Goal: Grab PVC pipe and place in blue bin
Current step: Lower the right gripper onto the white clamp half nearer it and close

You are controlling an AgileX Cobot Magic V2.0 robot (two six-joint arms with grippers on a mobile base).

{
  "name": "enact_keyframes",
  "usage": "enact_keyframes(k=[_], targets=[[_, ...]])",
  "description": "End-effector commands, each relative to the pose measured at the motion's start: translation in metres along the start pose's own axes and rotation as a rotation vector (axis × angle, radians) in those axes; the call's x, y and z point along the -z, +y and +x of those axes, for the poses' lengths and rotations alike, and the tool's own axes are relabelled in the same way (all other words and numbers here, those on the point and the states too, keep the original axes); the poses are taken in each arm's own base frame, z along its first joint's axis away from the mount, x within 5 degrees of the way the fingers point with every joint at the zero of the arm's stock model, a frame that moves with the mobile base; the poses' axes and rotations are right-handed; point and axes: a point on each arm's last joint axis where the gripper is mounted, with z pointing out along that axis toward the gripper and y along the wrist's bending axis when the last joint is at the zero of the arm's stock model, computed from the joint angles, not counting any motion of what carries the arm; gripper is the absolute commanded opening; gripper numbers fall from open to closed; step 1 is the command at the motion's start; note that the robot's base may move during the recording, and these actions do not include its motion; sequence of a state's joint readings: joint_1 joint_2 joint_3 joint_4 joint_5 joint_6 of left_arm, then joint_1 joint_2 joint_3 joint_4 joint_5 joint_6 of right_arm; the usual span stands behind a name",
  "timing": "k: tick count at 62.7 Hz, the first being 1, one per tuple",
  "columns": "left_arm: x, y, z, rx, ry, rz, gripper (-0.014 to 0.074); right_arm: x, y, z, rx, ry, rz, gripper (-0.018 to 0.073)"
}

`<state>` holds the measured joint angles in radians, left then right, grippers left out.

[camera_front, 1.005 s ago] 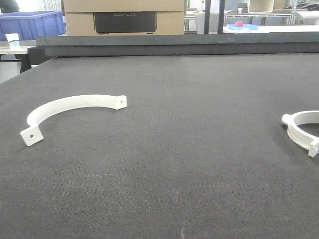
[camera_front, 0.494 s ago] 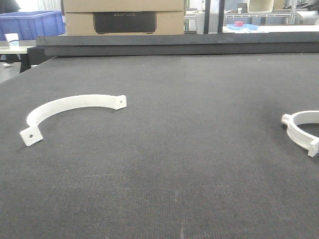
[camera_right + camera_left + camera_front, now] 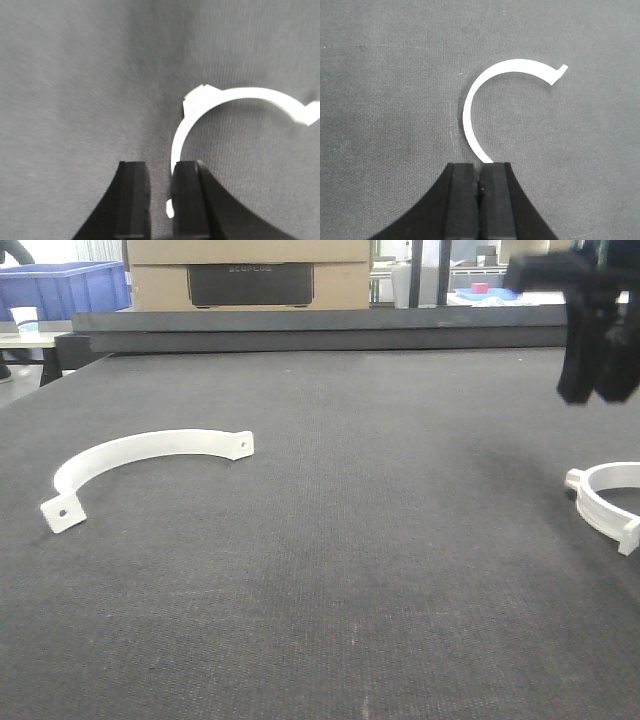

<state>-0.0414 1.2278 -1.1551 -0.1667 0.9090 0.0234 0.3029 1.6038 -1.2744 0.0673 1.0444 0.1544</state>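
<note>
The PVC pipe [image 3: 603,502], a thick white ridged clamp ring with a squared tab, lies on the dark mat at the right edge of the front view. My right gripper [image 3: 591,392] hangs above and behind it, blurred. In the right wrist view the pipe [image 3: 235,95] lies just beyond the right gripper [image 3: 159,167], whose jaws stand a little apart and empty, with the ring's near end under the right finger. My left gripper [image 3: 479,167] is shut and empty over the thin flat strap [image 3: 520,63].
The thin white half-circle strap [image 3: 140,447] with holed tabs lies at the left of the mat. A blue bin [image 3: 65,285] stands far back left beyond the table. A cardboard box [image 3: 250,270] sits behind the mat's raised far edge [image 3: 300,330].
My right gripper has come into the front view at the top right, above the PVC pipe. The pipe and the strap have not moved.
</note>
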Motion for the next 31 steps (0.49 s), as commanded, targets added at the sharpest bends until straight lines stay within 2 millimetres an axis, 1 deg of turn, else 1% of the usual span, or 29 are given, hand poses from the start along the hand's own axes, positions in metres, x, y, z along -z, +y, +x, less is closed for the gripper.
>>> enact_keyframes(k=[1,9,16,24,26,29,31], targets=[[0.001,-0.001,-0.003,0.016,-0.013,0.012,-0.0111,-0.009,-0.001,-0.004,-0.007,0.026,0.022,0.0069],[0.001,-0.001,-0.002,0.016,0.000,0.013,-0.0111,-0.019,-0.004,-0.007,-0.059,0.035,0.033,0.0069],[0.001,-0.001,-0.001,0.016,0.010,0.013,-0.0111,-0.021,-0.006,-0.008,-0.093,0.022,0.060,0.0069],[0.001,-0.001,-0.001,0.016,0.011,0.013,-0.0111,-0.023,-0.007,-0.009,-0.087,0.027,0.074,0.0074],[0.001,-0.001,-0.001,0.016,0.011,0.013,-0.0111,-0.025,-0.007,-0.009,-0.087,0.033,0.076,0.0089],[0.001,-0.001,-0.001,0.016,0.011,0.013,-0.0111,-0.029,-0.008,-0.009,-0.088,0.050,0.080,0.0138],[0.001,-0.001,-0.001,0.016,0.011,0.013,-0.0111,-0.033,-0.008,-0.009,-0.088,0.065,0.083,0.0188]])
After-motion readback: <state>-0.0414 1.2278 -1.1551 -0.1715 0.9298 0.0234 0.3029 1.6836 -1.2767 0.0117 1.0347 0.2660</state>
